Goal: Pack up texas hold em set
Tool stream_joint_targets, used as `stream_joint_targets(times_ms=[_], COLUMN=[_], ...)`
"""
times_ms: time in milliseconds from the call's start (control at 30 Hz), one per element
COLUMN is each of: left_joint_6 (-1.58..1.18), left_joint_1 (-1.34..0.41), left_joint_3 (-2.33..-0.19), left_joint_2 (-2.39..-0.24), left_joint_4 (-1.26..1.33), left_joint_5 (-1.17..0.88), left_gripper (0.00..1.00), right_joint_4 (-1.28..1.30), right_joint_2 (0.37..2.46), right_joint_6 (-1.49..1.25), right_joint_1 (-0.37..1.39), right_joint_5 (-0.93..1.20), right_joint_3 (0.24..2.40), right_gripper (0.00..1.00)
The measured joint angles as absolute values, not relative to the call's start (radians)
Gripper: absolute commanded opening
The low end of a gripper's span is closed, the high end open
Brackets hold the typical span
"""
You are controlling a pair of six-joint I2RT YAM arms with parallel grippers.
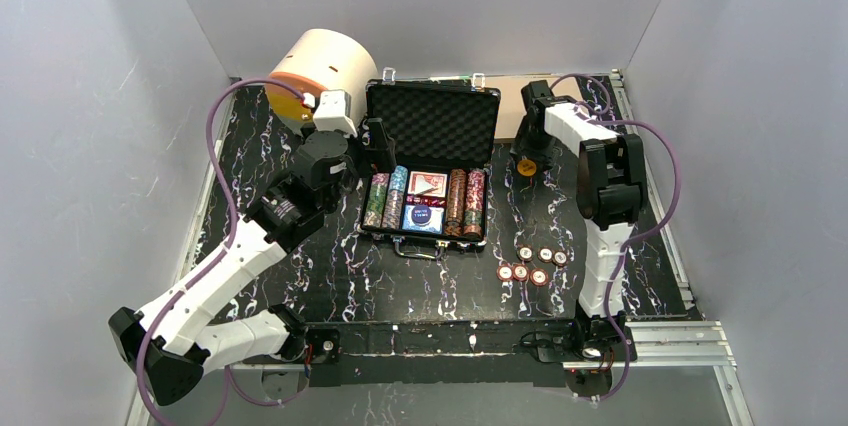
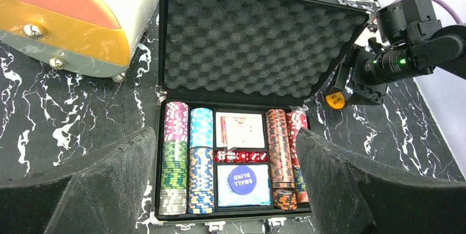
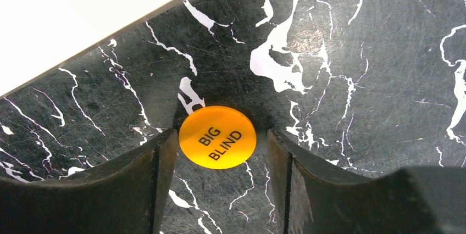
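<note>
Case (image 1: 430, 161) is seen open at the middle of the black marbled table (image 1: 300, 266), with its lid (image 2: 253, 36) stood up at the back and lined with egg-crate foam. Chips (image 2: 176, 157) are stacked in rows down the left and right sides of the tray. Between those rows a red deck (image 2: 240, 129) is placed at the back, a line of red dice (image 2: 240, 156) in the middle, and a blue deck (image 2: 222, 193) at the front. A blue Small Blind button (image 2: 240, 181) is laid on the blue deck.

The left gripper (image 1: 377, 146) is held at the case's left edge, beside the lid. It is released, and its fingers (image 2: 110, 179) are spread wide.

The right gripper (image 1: 528, 154) is held low over the table just right of the case. It too is released: its fingers (image 3: 159, 184) are set to either side of an orange Big Blind button (image 3: 217, 137), which lies flat on the table. One finger is at the button's edge, and a strip of table is seen between the button and the other finger.

Loose chips (image 1: 521, 271) are clustered on the table off the case's front right corner, well apart from the right gripper. A cylinder (image 1: 320, 71) is found at the back left, near the lid, and a board (image 1: 510, 106) behind the case at the back right.
</note>
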State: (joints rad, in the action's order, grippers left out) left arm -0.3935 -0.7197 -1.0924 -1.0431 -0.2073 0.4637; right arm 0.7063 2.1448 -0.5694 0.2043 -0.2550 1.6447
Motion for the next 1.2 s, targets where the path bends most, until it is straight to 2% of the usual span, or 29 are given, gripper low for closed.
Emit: stream_joint_targets(times_ms=[300,367,533,633,733,833,1000,1200], left_joint_6=[-0.405,-0.406,-0.420,-0.415,-0.414,-0.409,-0.393,-0.381], left_joint_1=[-0.720,-0.720,-0.720,-0.720,-0.720,-0.720,-0.720,-0.720], left_joint_3=[-1.079,-1.079,-1.076,-1.076,-1.075,-1.070,-1.070,-1.070], left_joint_2=[-1.044,-1.049,-1.061,-1.068,-1.076,-1.072,-1.072,-1.063], left_joint_4=[-0.210,-0.209,-0.210,-0.208,-0.211,-0.210,-0.213,-0.217], left_joint_5=[0.486,0.482,0.484,0.478,0.491,0.501,0.508,0.521], left_gripper=[0.96,0.96,0.96,0.96,0.97,0.97,0.97,0.98], right_joint_4=[0.770,0.786,0.793,0.801,0.806,0.798,0.793,0.751], right_joint_2=[2.187,2.196,2.197,2.200,2.200,2.194,2.189,2.161], right_joint_6=[-0.560,-0.557,-0.544,-0.521,-0.514,-0.501,-0.479,-0.486], right_joint_1=[0.202,0.200,0.198,0.199,0.198,0.199,0.196,0.199], right_joint_5=[-0.224,-0.217,-0.206,-0.206,-0.197,-0.195,-0.188,-0.205], right_joint_3=[1.715,1.731,1.735,1.739,1.734,1.722,1.711,1.671], right_gripper=[0.48,0.49,0.68,0.71,0.71,0.66,0.46,0.43])
